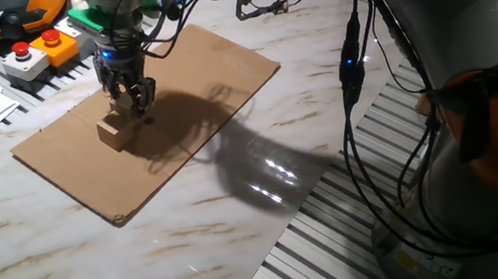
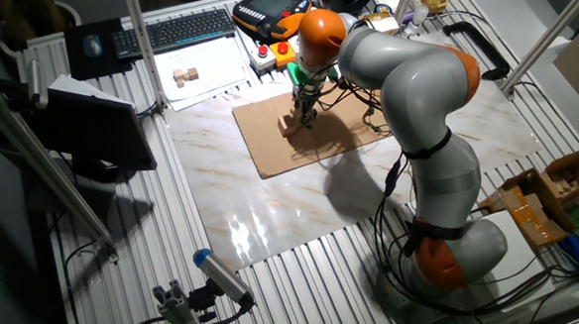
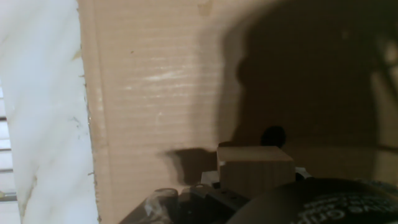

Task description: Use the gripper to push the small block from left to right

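Robotics lab: teach pendant (image 1: 2, 7), keyboard (image 2: 185, 30).

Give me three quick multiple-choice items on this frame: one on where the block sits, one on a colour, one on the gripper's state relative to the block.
1. Where is the block?
A. on the cardboard sheet
B. on bare marble
C. on the keyboard

2. What colour is the light just above the gripper?
A. red
B. blue
C. green

3. How does the gripper stand to the block?
A. it is high above the block, holding nothing
B. it is far away, over the marble
C. it is low, with its fingers down at the block

Answers:
1 A, the block stands well in from the sheet's edges in both fixed views.
2 B, a blue glow shows above the black fingers in one fixed view.
3 C, the fingers hang down at the block, and the hand view shows the block close in front; whether they touch cannot be told.
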Tool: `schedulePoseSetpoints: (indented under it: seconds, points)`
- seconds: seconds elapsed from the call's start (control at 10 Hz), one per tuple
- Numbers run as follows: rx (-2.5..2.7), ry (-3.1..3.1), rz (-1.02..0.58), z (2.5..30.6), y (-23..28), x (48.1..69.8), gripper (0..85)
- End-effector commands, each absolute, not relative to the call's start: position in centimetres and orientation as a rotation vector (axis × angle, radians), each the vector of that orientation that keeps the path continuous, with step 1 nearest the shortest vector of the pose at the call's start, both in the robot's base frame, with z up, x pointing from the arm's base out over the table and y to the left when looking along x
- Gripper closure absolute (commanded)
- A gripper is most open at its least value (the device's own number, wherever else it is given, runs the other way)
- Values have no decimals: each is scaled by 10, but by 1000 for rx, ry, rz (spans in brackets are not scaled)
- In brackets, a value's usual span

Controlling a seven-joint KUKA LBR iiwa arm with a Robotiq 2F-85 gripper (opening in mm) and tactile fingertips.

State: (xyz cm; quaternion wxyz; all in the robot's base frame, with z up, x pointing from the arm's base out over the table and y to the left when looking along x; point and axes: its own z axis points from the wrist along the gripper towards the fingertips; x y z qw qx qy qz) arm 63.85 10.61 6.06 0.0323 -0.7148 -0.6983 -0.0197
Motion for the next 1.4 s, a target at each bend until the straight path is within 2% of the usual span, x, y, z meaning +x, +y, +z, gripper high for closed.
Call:
schedulePoseSetpoints:
  seconds: [0.0, 1.3]
  points:
    - [-2202, -2155, -58, 61, 108, 638, 843]
    - [-2199, -2162, -51, 66, 124, 639, 843]
